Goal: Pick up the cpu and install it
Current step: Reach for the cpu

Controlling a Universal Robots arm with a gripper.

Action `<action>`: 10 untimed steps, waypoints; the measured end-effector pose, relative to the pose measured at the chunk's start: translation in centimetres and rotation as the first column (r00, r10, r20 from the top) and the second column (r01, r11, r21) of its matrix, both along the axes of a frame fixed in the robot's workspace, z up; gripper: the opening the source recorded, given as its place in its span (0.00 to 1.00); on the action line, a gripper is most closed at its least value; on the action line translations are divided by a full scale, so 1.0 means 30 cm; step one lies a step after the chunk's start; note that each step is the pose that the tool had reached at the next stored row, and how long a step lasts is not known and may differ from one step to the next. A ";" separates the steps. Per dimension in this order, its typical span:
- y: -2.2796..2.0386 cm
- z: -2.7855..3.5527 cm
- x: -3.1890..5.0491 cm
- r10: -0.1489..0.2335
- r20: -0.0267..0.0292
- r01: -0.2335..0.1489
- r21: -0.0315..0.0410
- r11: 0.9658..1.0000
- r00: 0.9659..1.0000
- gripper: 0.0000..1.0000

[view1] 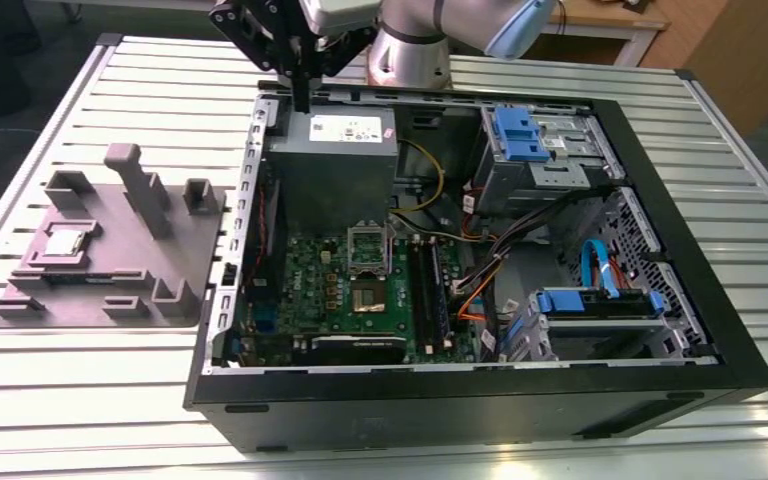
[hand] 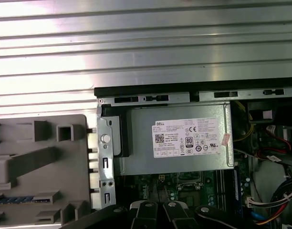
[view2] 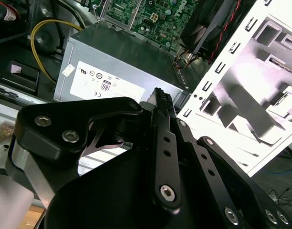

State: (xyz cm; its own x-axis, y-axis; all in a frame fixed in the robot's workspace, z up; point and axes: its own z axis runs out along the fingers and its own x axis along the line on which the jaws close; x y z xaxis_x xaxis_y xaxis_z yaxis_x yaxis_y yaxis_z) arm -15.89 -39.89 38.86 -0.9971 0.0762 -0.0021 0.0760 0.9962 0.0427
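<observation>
The cpu (view1: 67, 241) is a small silvery square lying in a recess of the grey fixture block (view1: 157, 285), on the table at the exterior view's left of the open computer case. My gripper (view1: 301, 98) hangs above the case's far edge, over the grey power supply (view1: 335, 160). It is well away from the cpu. Its black fingers (view2: 161, 102) are pressed together with nothing between them. Inside the case lies the green motherboard (view1: 317, 275) with its metal socket frame (view1: 368, 248).
The black case wall (view1: 491, 410) rises around the board. Drive bays with blue clips (view1: 528, 140), cables (view1: 491, 270) and a yellow wire (view2: 38, 33) crowd the exterior view's right side. The fixture has tall posts (view1: 137, 185). The slatted metal table (view1: 77, 400) surrounds everything.
</observation>
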 end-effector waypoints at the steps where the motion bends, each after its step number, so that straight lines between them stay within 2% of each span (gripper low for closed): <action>1: 0.000 0.000 -0.001 0.000 0.000 0.000 0.000 1.000 1.000 0.10; 10: 0.000 0.000 -0.007 0.000 0.000 0.000 0.000 1.000 1.000 0.10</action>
